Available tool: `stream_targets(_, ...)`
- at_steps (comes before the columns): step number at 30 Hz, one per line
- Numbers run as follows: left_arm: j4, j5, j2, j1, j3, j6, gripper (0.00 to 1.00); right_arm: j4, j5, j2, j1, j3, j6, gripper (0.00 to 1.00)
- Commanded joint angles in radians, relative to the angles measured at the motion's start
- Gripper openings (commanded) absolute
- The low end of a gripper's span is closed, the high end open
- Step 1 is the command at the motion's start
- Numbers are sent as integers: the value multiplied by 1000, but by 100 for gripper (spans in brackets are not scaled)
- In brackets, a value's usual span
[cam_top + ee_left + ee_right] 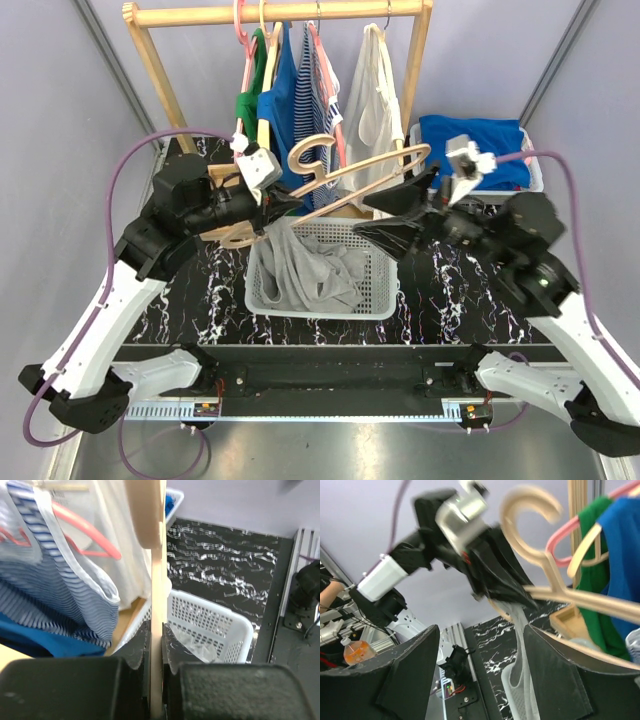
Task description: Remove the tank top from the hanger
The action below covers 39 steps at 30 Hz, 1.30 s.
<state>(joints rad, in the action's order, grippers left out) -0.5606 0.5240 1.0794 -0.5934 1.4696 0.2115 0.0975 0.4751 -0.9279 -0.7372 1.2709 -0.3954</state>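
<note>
My left gripper (272, 205) is shut on the upper arm of a wooden hanger (350, 172), held tilted above the white basket (320, 311). The grey tank top (300, 262) hangs by one strap from the hanger's left end, with most of it lying in the basket. In the left wrist view the jaws clamp the hanger arm (156, 590). My right gripper (386, 217) is open and empty by the right end of the hanger, over the basket's right side. In the right wrist view the hanger (560, 591) and the grey strap (521, 670) lie ahead between its spread fingers (415, 670).
A wooden rack (280, 13) at the back holds green, blue, striped and white tops (372, 95) on hangers. A bin with blue clothes (475, 135) stands at the back right. The striped top (55, 580) hangs close to my left gripper.
</note>
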Motion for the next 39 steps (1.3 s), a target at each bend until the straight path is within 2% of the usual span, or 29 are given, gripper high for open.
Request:
stream_targets(1, 21, -39, -22, -22, -40, -3, 0, 124, -31, 11, -8, 82, 116, 75)
stream_targets(6, 25, -22, -18, -26, -28, -23, 0, 94, -212, -31, -39, 54, 240, 74)
stream_targets(8, 27, -13, -12, -26, -8, -29, 0, 108, -272, -72, -91, 62, 291, 73)
stream_targets(12, 36, 24, 14, -28, 26, -60, 0, 70, -549, -124, -203, 61, 453, 71)
stream_targets(16, 36, 77, 24, -34, 34, -77, 0, -28, -639, -131, -243, 35, 500, 70)
stream_targets(22, 18, 163, 27, -46, 34, -90, 1, -65, -630, -129, -243, 28, 484, 68)
stream_targets(26, 1, 146, 17, -48, 17, -66, 1, -30, -566, -88, -245, 38, 451, 68)
stream_targets(29, -7, 131, 13, -49, 2, -28, 1, 66, -427, -57, -243, 76, 426, 70)
stream_targets(32, -21, 126, 14, -49, -9, 14, 0, 129, -359, -29, -243, 111, 400, 70)
stream_targets(39, -74, 217, 11, -49, 3, 63, 1, 284, -354, 28, -243, 182, 449, 75)
